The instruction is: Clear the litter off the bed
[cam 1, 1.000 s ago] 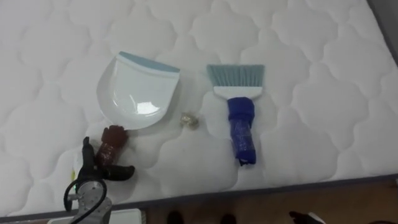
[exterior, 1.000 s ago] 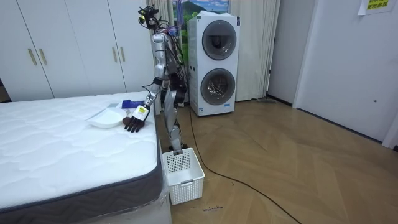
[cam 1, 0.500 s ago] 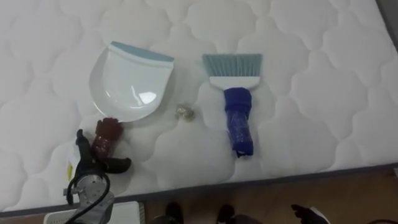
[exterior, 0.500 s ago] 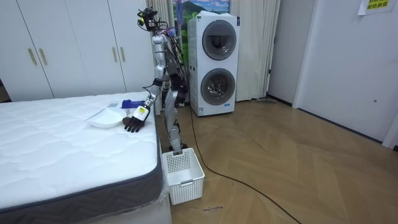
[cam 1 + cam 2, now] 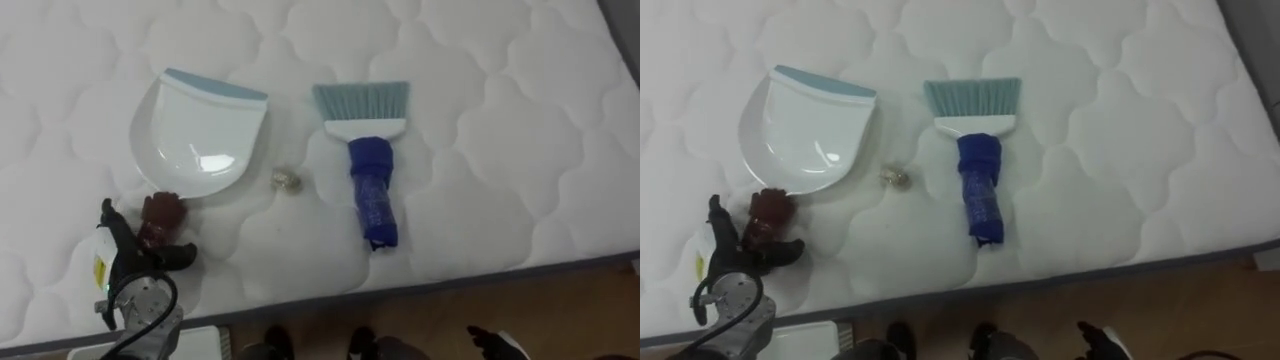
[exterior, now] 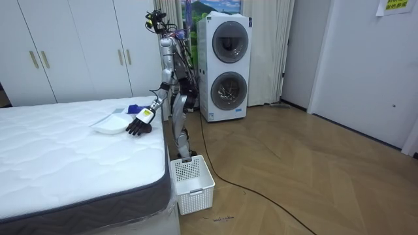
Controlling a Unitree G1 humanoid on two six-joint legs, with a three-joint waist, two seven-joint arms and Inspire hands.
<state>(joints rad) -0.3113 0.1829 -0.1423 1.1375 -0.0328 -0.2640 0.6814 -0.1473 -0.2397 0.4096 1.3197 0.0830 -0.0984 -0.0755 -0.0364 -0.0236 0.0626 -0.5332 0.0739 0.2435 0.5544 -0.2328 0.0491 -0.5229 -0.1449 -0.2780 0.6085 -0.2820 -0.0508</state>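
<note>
White quilted mattress of the bed runs across both eye views, and in the room view we see the robot standing at the bed's side edge, with a white slotted plastic basket on the wooden floor by its feet and a stacked pair of white washing machines behind it. Farthest left, the left robot hand lies on the mattress near that edge, spread wide: its thumb stands on one side of the dark red wrapped handle and its fingers reach past the other side, not closed on it as far as we can see. That handle belongs to the white plastic dustpan with a pale blue lip, which lies flat with its lip pointing away from the robot. Just right of the dustpan is a small crumpled scrap of litter, and beyond it the hand brush with teal bristles and a blue wrapped handle, untouched. At the lower right, off the bed, we take a dark shape for the right robot hand; we cannot tell its state. We judge the step in hand to be taking up the dustpan. Next, the left robot hand must close firmly on the handle, and the brush needs grasping to sweep the scrap into the pan.
</note>
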